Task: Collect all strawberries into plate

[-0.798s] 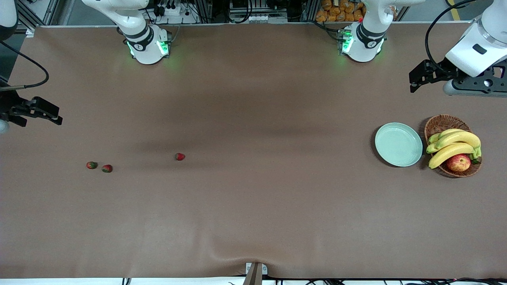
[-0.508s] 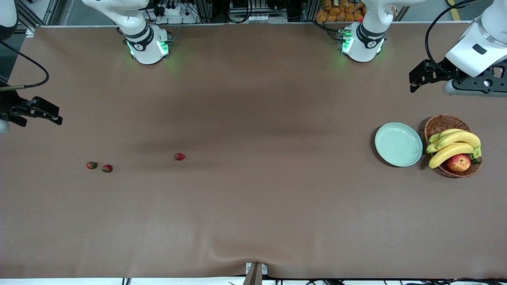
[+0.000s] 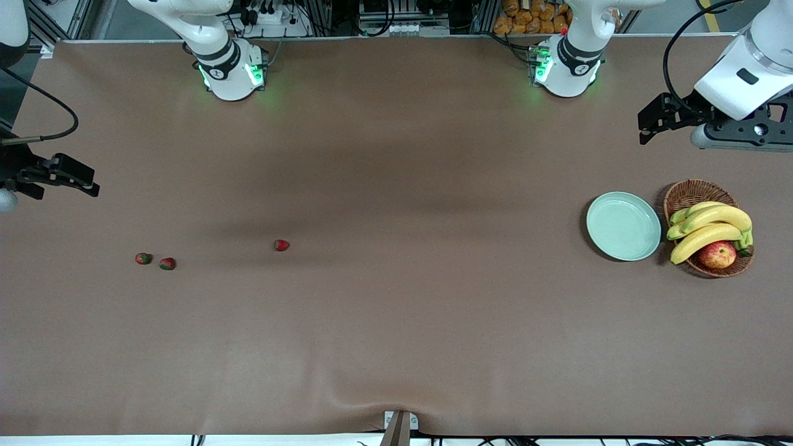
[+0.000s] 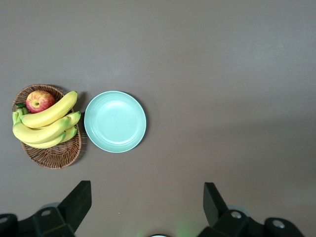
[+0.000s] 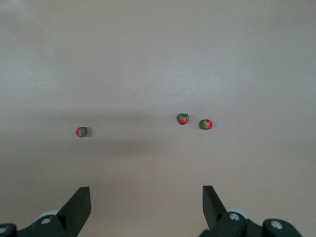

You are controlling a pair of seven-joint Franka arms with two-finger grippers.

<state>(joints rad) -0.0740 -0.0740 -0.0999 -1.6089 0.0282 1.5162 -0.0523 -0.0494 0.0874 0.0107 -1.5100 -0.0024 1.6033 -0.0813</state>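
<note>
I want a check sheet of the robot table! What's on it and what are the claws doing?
Surface: brown table cover, a wrinkle at its near edge.
Job's things: three strawberries toward the right arm's end; mint plate empty, toward the left arm's end.
Clutter: wicker basket with bananas and an apple, beside the plate.
Claws: left claw open above the table near the plate; right claw open above the strawberries.
Cables: black cable on the left arm.
Surroundings: equipment by the bases.
</note>
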